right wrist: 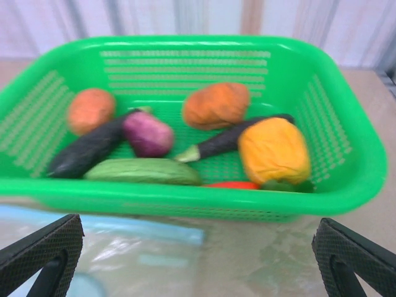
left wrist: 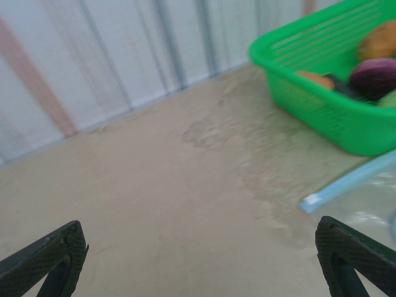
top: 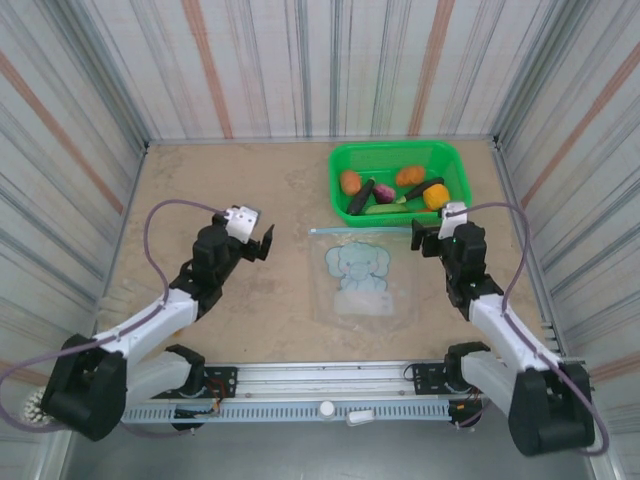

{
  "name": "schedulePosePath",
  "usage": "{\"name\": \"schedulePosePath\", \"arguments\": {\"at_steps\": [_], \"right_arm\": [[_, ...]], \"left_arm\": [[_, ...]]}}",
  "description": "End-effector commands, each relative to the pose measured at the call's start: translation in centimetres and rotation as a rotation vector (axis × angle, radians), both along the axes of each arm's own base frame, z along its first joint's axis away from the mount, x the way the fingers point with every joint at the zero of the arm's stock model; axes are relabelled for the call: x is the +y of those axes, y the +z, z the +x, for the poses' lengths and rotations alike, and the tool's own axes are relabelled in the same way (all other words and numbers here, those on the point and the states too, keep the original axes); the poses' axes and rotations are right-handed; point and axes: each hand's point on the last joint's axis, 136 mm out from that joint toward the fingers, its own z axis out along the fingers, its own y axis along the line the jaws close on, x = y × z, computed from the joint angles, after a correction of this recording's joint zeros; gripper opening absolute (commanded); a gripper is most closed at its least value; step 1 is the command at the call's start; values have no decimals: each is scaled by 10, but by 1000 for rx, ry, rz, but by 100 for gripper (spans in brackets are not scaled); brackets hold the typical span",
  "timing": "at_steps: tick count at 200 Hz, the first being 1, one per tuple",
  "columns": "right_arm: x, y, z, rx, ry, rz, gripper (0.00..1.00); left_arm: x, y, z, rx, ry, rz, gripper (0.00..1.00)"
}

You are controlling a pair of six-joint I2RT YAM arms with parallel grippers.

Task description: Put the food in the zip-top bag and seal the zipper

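The clear zip-top bag with its blue elephant print lies flat in the middle of the table. Its light-blue zipper runs along the far edge. The food sits in a green basket: two orange round pieces, two dark eggplants, a purple ball, a green cucumber, a yellow pepper and a sliver of carrot. My left gripper hangs open left of the bag, nothing between its fingers. My right gripper is open by the zipper's right end, facing the basket.
The basket stands just beyond the bag, at the back right. Striped walls enclose the table on three sides. Bare tan tabletop spreads to the left of the basket and the bag. The zipper's left end lies near my left gripper's right finger.
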Motion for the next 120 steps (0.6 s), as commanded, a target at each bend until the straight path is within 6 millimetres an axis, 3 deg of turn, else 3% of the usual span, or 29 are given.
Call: {"name": "schedulePosePath", "arguments": {"at_steps": [1,19,32,43,61,80,99,120], "right_arm": [[25,26,-28,21,66,-57,99],[41,58,-51,35,48,-66,99],[36,78,-68,68,-39,-51,99],[30,79,-88,192,-78,47,99],[40,85,-102,241,-1,192,99],[59,62,-104,355,94,353,95],[50,20,-97,602,-36,388,95],[35,-21,-94,665,-196,273,96]], "left_arm": [[-14,46,-21,-2,15,-56,99],[-6,70,-40,143,92,-165,99],[-5,76,-55,252,80,-164,99],[-1,80,-67,338,69,-131,99],[52,74,-63,381,419,-220,99],[45,59,-59,506,346,-394,99],[40,38,-62,658,360,-468,99],[2,11,-70,779,241,-422,99]]}}
